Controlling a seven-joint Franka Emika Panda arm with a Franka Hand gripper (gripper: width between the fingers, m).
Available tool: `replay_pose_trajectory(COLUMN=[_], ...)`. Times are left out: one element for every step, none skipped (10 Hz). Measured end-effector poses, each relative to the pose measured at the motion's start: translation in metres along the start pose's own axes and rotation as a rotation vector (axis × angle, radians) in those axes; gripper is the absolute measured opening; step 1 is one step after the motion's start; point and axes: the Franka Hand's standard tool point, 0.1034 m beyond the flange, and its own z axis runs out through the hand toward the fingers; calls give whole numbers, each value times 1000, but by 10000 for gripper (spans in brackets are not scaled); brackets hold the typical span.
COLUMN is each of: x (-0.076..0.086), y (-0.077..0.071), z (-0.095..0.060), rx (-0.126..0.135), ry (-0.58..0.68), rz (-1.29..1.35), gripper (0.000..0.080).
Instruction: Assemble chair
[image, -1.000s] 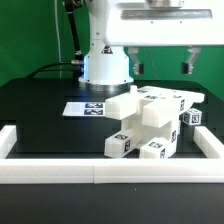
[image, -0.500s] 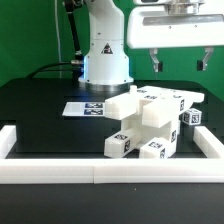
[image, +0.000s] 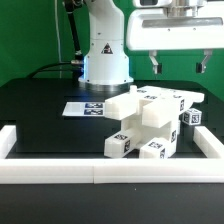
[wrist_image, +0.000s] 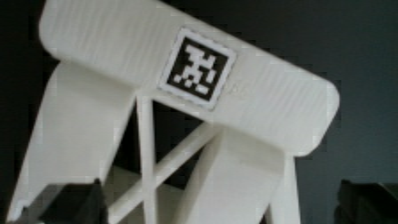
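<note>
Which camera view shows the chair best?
The exterior view: the chair is seen whole there, its white pieces clustered on the black table. The wrist view shows only one tagged white piece close up and blurred, so the rest is cut off.

A black table (image: 40, 110) is seen in the exterior view. It is closed in by a long white border rail (image: 60, 172) at the front and at both sides. The marker board (image: 80, 107) is laid flat on the table, well apart from the rail. A green wall (image: 25, 40) is seen behind
</note>
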Motion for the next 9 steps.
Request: replay_pose_trajectory(x=[-25, -40, -46, -55, -57, -56, -56, -56, -57], y=[-13, -22, -26, -33, -35, -34, -34, -34, -35], z=[9, 16, 20, 27, 30, 29, 29, 29, 30], rx=[-4, -10, -14, -17, -18, -17, -17, -17, -18], ry=[-6, -17, -17, -11, -9, -7, -7, -7, -7], rz=[31, 25, 38, 52, 46, 48, 49, 48, 46], gripper=[649, 649, 649, 649, 649, 649, 649, 649, 649])
